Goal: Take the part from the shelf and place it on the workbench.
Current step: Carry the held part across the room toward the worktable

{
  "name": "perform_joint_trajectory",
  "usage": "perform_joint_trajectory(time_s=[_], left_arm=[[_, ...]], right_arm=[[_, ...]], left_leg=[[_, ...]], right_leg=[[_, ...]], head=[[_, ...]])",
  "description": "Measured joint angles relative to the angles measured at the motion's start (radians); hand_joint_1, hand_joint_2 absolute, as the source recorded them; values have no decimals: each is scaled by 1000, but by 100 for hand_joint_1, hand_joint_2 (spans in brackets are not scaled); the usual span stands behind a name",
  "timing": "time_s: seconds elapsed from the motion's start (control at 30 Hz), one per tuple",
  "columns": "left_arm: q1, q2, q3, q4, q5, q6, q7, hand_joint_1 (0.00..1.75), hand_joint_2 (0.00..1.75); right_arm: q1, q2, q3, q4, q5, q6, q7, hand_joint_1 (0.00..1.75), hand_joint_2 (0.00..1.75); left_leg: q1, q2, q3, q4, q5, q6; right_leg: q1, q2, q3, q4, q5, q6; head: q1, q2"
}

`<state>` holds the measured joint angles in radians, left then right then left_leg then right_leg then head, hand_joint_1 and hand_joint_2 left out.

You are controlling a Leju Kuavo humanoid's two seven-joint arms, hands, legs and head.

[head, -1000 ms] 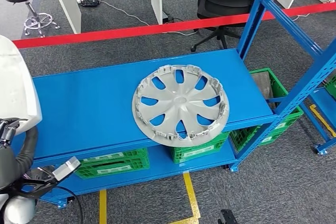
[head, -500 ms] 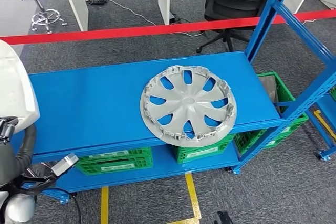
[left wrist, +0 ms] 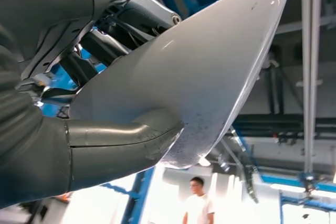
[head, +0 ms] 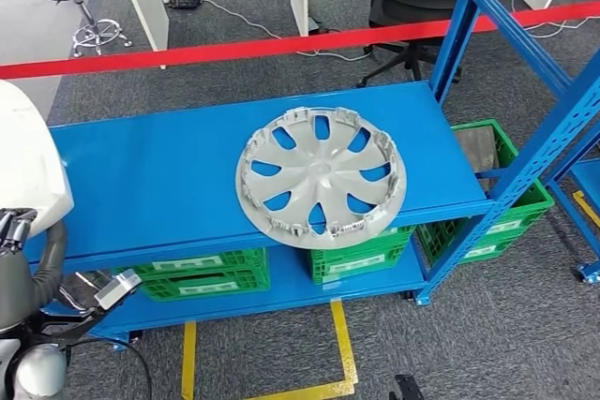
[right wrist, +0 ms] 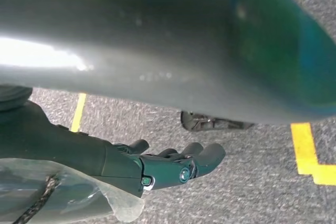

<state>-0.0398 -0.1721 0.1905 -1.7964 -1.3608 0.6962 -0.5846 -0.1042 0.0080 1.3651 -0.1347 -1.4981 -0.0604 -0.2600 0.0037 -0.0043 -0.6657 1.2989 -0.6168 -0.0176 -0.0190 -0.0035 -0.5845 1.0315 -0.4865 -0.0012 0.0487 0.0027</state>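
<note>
right hand hangs low over the grey carpet, dark fingers loosely curled, gripping nothing. left hand sits close in, its grip hidden behind a pale curved shell. ahead, the round silver plastic wheel cover lies flat on the blue metal shelf, front edge overhanging. green plastic crates below, red barrier tape beyond.

no wording can be read anywhere here. the green crates under the blue shelf carry pale label strips on their front faces, but the print on them is too small and blurred to make out. the yellow lines on the floor are plain tape with no characters, and the red barrier band is unmarked.
</note>
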Motion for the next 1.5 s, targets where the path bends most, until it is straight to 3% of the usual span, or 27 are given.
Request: perform_joint_trajectory(time_s=[0.03,0.1,0.17,0.2,0.3,0.33,0.4,0.47,0.5,0.53,0.57,0.63,0.7,0.73,0.8,0.83,0.9,0.97,1.0,1.03,1.1,1.13,1.2,1.27,1.33,1.4,1.5], left_arm=[[0,3,-3,2,-3,0,7,175,175],[-1,11,-12,5,-10,0,20,175,175],[-3,18,-21,6,-17,0,28,175,175],[-4,20,-25,6,-18,0,31,175,175],[-5,26,-33,8,-21,0,41,175,175],[-6,28,-37,9,-24,0,45,175,175],[-9,32,-48,12,-28,1,52,175,175],[-9,34,-56,16,-31,1,57,175,175],[-8,36,-59,18,-31,1,60,175,175],[-7,38,-63,21,-31,1,62,175,175],[-6,40,-66,23,-31,1,64,175,175],[-3,45,-71,27,-32,1,69,175,175],[-1,51,-75,30,-34,1,76,175,175],[0,53,-77,30,-36,1,78,175,175],[0,57,-79,31,-37,1,81,175,175],[1,59,-80,31,-38,1,81,175,175],[3,65,-83,32,-39,1,82,175,175],[4,68,-84,33,-39,2,82,175,175],[5,69,-85,34,-39,2,82,175,175],[5,70,-86,35,-39,2,83,175,175],[6,73,-89,38,-40,2,87,175,175],[6,75,-92,39,-40,2,90,175,175],[4,78,-97,41,-40,2,98,175,175],[2,81,-100,43,-40,2,104,175,175],[1,83,-105,45,-37,2,109,175,175],[0,86,-111,47,-31,2,111,175,175],[-1,88,-117,52,-20,2,111,175,175]], right_arm=[[0,0,-2,0,0,0,0,0,0],[-1,0,-5,0,0,0,2,0,0],[-2,1,-6,0,0,1,3,0,0],[-2,1,-7,0,0,1,3,0,0],[-1,1,-9,0,0,3,4,0,0],[0,1,-11,0,0,3,5,0,0],[0,1,-16,0,0,3,4,0,0],[0,0,-20,0,0,3,4,0,0],[0,0,-22,0,0,2,3,0,0],[0,0,-23,0,0,2,3,0,0],[0,-1,-23,0,0,1,2,0,0],[-2,-1,-25,0,0,0,-2,0,0],[-5,-2,-27,0,0,-2,-5,0,0],[-6,-2,-28,0,0,-3,-6,0,0],[-5,-2,-29,0,0,-3,-6,0,0],[-5,-2,-29,0,0,-4,-6,0,0],[-5,-3,-29,1,0,-4,-6,0,0],[-6,-3,-30,1,0,-3,-7,0,0],[-5,-3,-30,1,0,-2,-7,0,0],[-5,-3,-30,1,0,-2,-7,0,0],[-5,-4,-30,1,0,-3,-9,0,0],[-5,-4,-30,1,0,-4,-10,0,0],[-6,-4,-30,1,0,-4,-15,0,0],[-7,-4,-30,1,1,-6,-19,0,0],[-6,-4,-29,1,2,-12,-18,0,0],[-4,-4,-28,1,3,-21,-12,0,0],[-4,-5,-19,1,8,-40,11,0,0]], left_leg=[[0,0,27,-33,22,3],[-2,0,115,-171,71,15],[-7,1,176,-277,86,25],[-10,1,183,-295,83,27],[-12,2,172,-305,101,36],[-10,4,167,-310,111,41],[-6,7,148,-318,134,52],[-8,8,121,-316,153,57],[-8,8,107,-315,163,57],[-9,8,92,-313,172,57],[-9,8,78,-310,181,55],[-9,7,54,-302,196,48],[-11,7,39,-293,208,39],[-11,7,35,-290,214,34],[-10,6,32,-289,228,24],[-9,6,28,-286,224,19],[-6,5,12,-238,161,6],[-2,5,-16,-116,55,-4],[0,5,-26,-53,23,-6],[1,5,-26,-10,12,-8],[2,5,25,-39,51,-6],[2,5,72,-103,77,-3],[-1,4,161,-242,91,6],[-8,3,189,-303,81,15],[-10,5,178,-310,97,28],[-7,8,159,-318,120,42],[-8,10,117,-319,154,55]], right_leg=[[2,-1,-7,0,6,0],[5,-1,-16,0,17,2],[7,-2,-24,0,27,7],[7,-2,-27,-1,33,11],[3,-3,-32,-5,47,27],[3,-2,-39,-1,38,32],[3,1,-65,59,-30,39],[3,2,-101,180,-116,43],[3,2,-109,231,-134,45],[3,2,-105,256,-130,46],[3,2,-83,247,-106,47],[3,2,5,132,-57,45],[5,5,92,1,-59,41],[7,6,110,-33,-71,38],[9,6,107,-43,-69,29],[9,4,99,-42,-63,21],[6,-1,84,-44,-44,4],[6,-4,64,-41,-22,-3],[7,-5,51,-39,-13,-3],[7,-6,37,-35,-4,-3],[7,-7,8,-25,10,-1],[7,-7,-3,-19,15,0],[9,-6,-19,-12,27,7],[8,-6,-28,-13,43,19],[5,-5,-35,-16,54,32],[4,-2,-53,14,9,43],[4,1,-89,172,-131,49]], head=[[0,0],[0,0],[1,0],[1,0],[0,0],[1,0],[5,0],[9,0],[9,0],[9,0],[9,0],[9,0],[9,0],[8,0],[8,0],[8,0],[5,0],[3,0],[3,0],[3,0],[3,0],[3,0],[3,0],[4,0],[4,0],[6,0],[11,0]])
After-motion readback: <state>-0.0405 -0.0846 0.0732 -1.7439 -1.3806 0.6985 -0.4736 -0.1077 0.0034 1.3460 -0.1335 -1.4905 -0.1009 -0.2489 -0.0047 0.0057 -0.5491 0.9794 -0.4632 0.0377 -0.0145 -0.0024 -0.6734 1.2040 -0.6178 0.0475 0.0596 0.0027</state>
